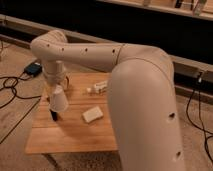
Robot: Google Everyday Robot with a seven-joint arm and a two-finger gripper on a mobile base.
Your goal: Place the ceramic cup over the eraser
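One ceramic cup (58,100), one eraser (53,116), one cream block (92,114), one white bottle-like item (100,87). One wooden bench (75,136). One arm (142,80), with one end effector (57,89) directly above the cup, near the bench's left end. One dark box (34,68) on the floor.

Ceramic cup (58,100) is recorded as plain white, unpatterned. The gripper (57,87), clamped on the cup's narrow top end, is noted as pale cream, as is the arm (100,52), which is marked by a row of small dark dots. Eraser (53,116), just below the cup: black. Block (92,114), right of the cup: cream. Table (75,137) under the cup: light honey wood, faint plank lines. Cables (12,82), left of the cup: black.
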